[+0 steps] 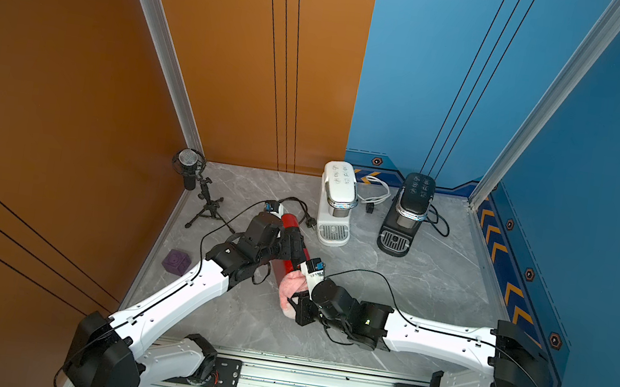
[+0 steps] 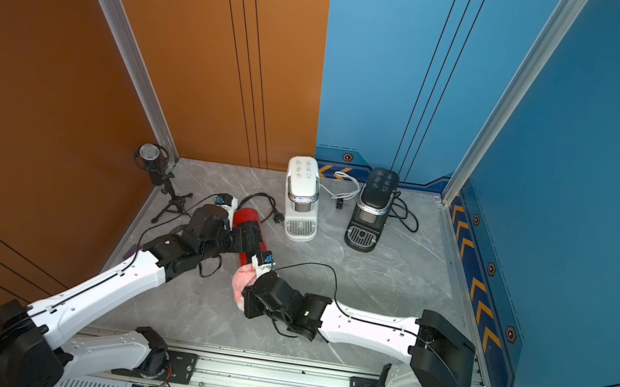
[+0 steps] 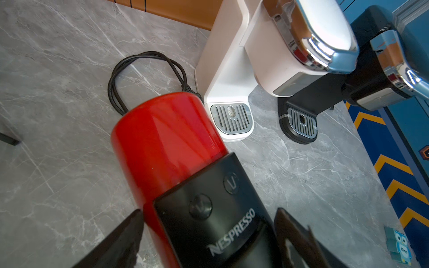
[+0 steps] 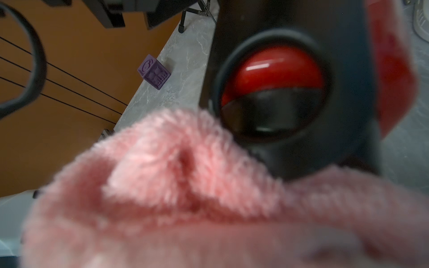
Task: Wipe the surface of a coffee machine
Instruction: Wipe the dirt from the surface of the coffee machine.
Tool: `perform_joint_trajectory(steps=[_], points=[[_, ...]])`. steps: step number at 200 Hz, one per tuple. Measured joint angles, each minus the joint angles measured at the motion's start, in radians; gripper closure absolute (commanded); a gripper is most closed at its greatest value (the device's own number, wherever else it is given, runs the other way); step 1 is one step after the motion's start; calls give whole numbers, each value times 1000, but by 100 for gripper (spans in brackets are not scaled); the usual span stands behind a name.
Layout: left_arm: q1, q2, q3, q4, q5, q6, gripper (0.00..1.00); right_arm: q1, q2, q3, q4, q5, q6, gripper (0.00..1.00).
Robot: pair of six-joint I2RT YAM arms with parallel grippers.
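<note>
In both top views your red coffee machine (image 1: 290, 221) (image 2: 244, 216) sits left of centre on the marble table (image 1: 430, 293). Its long axis slants from far-left to near-right. Your left gripper (image 1: 295, 244) covers its middle. The pink cloth (image 1: 290, 288) bunched at your right gripper (image 1: 293, 303) hides its near end.

In the left wrist view the machine runs straight away from the camera, black buttoned panel near, round red body far, toward the looped cord (image 3: 144, 53) and the white coffee machine (image 3: 222, 76). The frame edge cuts off its near end. Your left claw's jaws stand spread, one finger (image 3: 130, 232) on each side. Bare table shows beside the panel, so nothing is clamped.

The right wrist view is blurred. The machine's black front with its round opening faces the camera, and a purple cube (image 4: 154, 72) lies beyond. The cloth buries your right claw's fingers, which are clamped on it.
</note>
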Motion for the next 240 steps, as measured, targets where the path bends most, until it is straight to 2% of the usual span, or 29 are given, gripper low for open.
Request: perform_joint_trajectory(steps=[56, 107, 120, 182, 240], points=[[7, -24, -37, 47, 2, -2, 13, -97, -86, -40, -72, -47, 0, 100], [9, -24, -39, 49, 8, -10, 13, -130, -99, -37, -131, -46, -11, 100], [10, -27, -41, 50, 8, -16, 17, -127, -99, -31, -141, -42, -15, 100], [14, -35, -44, 50, 12, -21, 17, -33, -24, 36, -127, -12, -18, 100], [14, -35, -45, 52, 12, -25, 18, -82, -72, -176, 12, -16, 98, 100]])
